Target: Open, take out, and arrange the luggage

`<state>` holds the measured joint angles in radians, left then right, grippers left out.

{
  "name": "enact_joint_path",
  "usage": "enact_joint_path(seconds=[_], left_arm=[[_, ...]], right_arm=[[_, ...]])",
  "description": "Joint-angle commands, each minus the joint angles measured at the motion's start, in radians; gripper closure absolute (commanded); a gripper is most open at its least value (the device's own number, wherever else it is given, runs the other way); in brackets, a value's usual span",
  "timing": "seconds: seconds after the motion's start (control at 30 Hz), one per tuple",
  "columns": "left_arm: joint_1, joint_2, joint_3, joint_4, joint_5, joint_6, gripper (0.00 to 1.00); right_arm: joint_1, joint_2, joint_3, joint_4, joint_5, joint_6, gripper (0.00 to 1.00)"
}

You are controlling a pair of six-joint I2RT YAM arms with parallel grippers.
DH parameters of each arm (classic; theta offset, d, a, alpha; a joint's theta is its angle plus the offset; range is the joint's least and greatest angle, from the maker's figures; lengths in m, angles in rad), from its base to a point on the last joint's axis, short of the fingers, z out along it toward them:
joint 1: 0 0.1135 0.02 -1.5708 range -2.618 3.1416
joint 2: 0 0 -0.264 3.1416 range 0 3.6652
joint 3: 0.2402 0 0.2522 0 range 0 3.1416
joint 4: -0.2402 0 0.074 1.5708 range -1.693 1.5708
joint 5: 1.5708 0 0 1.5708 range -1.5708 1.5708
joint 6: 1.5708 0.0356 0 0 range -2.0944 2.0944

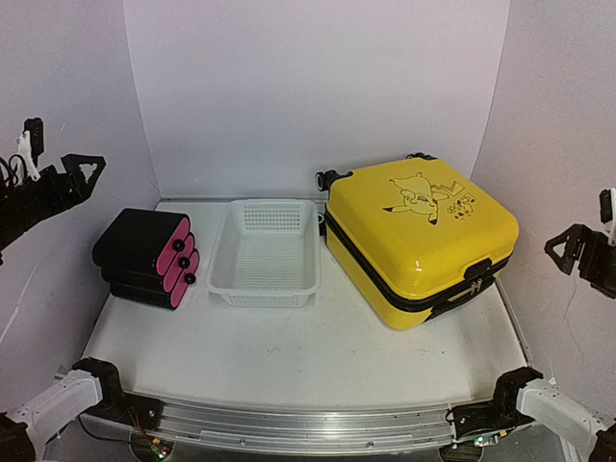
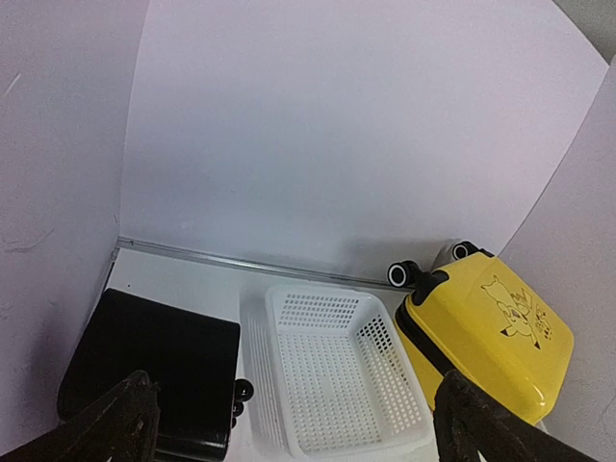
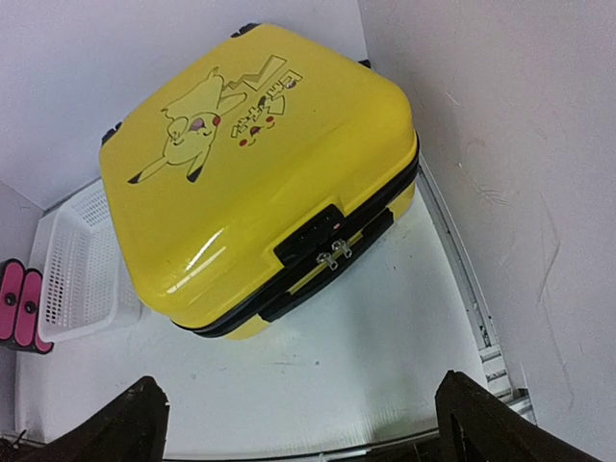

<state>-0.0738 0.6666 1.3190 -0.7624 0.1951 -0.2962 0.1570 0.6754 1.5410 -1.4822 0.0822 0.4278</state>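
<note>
white tabletop (image 1: 289, 356) up front, left jaws and right jaws both gaping wide, holding nothing. further back the yellow luggage (image 1: 423, 241) lies shut, lid up, just right of the white basket (image 1: 267, 252); black case (image 1: 135, 245) with pink ends sits left of it.

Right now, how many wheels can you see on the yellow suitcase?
2. Both sit at the far end of the suitcase: one wheel at the corner nearest the white basket, the other wheel at the opposite far corner. More may be hidden underneath.
</note>
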Motion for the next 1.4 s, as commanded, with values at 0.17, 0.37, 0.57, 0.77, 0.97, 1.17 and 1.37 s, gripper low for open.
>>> enact_joint_path(seconds=[0.17,0.37,0.57,0.77,0.97,1.17,1.37], left_arm=[[0.008,0.150,0.047,-0.145,0.061,-0.096,0.01],[0.010,0.204,-0.037,-0.241,0.009,-0.253,0.01],[0.022,0.182,-0.151,-0.261,-0.123,-0.535,0.01],[0.070,0.285,-0.213,-0.214,-0.023,-0.710,0.01],[0.115,0.378,-0.263,-0.048,0.062,-0.738,0.01],[0.118,0.419,-0.299,-0.029,0.023,-0.768,0.01],[0.121,0.442,-0.300,-0.031,-0.015,-0.767,0.04]], right_arm=[[-0.008,0.030,0.011,-0.040,0.015,-0.049,0.02],[-0.009,0.014,0.001,-0.021,-0.011,-0.064,0.02],[-0.010,0.007,0.006,-0.017,-0.025,-0.071,0.02],[-0.010,0.004,0.010,-0.016,-0.031,-0.073,0.02],[-0.010,-0.003,-0.001,-0.016,-0.040,-0.068,0.02],[-0.010,-0.010,-0.011,-0.014,-0.047,-0.063,0.02],[-0.010,-0.005,-0.012,-0.014,-0.052,-0.059,0.02]])
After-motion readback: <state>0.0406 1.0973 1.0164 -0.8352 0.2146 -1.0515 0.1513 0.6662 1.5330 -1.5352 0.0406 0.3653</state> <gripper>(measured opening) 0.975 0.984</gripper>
